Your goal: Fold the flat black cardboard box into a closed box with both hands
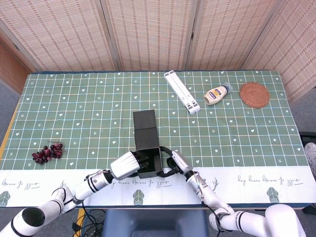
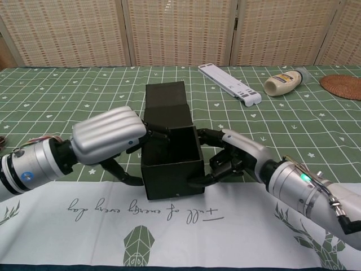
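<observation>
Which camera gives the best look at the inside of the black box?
The chest view: the black box is close and large, with its open cavity and raised lid flap visible between the left hand and right hand. The head view shows it small from above, partly covered by the hands.

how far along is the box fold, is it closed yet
Done: the black box stands with its walls up. In hand: the left hand and right hand hold its two sides. Left: the top is open, and the lid flap behind it is unfolded.
</observation>
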`<state>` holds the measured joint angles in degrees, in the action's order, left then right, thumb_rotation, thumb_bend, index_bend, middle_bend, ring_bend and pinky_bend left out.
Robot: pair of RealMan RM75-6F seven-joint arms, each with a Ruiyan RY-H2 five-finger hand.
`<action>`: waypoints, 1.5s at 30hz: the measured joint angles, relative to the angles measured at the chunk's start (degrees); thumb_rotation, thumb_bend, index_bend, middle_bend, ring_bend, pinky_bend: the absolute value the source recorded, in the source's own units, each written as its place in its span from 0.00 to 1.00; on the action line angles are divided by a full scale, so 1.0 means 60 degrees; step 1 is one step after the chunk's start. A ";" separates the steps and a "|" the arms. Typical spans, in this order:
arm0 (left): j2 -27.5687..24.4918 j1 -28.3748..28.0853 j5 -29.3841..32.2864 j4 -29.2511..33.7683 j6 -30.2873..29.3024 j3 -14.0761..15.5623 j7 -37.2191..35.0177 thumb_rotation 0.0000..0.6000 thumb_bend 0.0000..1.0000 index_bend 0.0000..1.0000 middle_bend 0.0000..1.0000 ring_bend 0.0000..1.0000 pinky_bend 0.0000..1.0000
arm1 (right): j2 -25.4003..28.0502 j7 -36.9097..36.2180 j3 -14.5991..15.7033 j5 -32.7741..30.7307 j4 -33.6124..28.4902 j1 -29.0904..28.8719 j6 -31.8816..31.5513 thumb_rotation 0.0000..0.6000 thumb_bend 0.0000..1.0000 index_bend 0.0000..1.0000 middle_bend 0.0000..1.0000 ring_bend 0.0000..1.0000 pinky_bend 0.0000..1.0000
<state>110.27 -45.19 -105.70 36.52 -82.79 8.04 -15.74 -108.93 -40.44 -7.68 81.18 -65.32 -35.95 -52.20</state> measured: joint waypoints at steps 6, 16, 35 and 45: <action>-0.0163 0.0096 0.0088 0.0373 0.0200 0.0016 0.0198 1.00 0.09 0.49 0.40 0.59 0.77 | 0.0010 -0.0019 0.0041 0.0041 -0.0002 -0.0002 -0.0005 1.00 0.19 0.38 0.50 0.87 1.00; -0.0288 0.0259 0.0234 0.0759 0.0244 -0.0086 0.0483 1.00 0.09 0.49 0.40 0.60 0.77 | 0.0021 -0.0056 0.0083 0.0079 0.0036 0.0015 -0.0048 1.00 0.19 0.39 0.50 0.87 1.00; -0.0142 0.0462 0.0208 0.0610 0.0516 0.0007 0.0574 1.00 0.09 0.50 0.40 0.60 0.77 | 0.0017 -0.0041 0.0153 0.0135 0.0025 0.0027 -0.0085 1.00 0.19 0.39 0.50 0.87 1.00; 0.0066 0.0219 0.0032 0.0304 0.0712 0.0049 0.0694 1.00 0.09 0.56 0.45 0.60 0.77 | 0.0001 -0.0053 0.0180 0.0145 0.0028 0.0031 -0.0082 1.00 0.19 0.39 0.50 0.87 1.00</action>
<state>110.67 -43.87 -105.51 38.34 -78.52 8.33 -11.58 -108.93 -40.76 -6.61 82.05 -65.15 -35.77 -52.69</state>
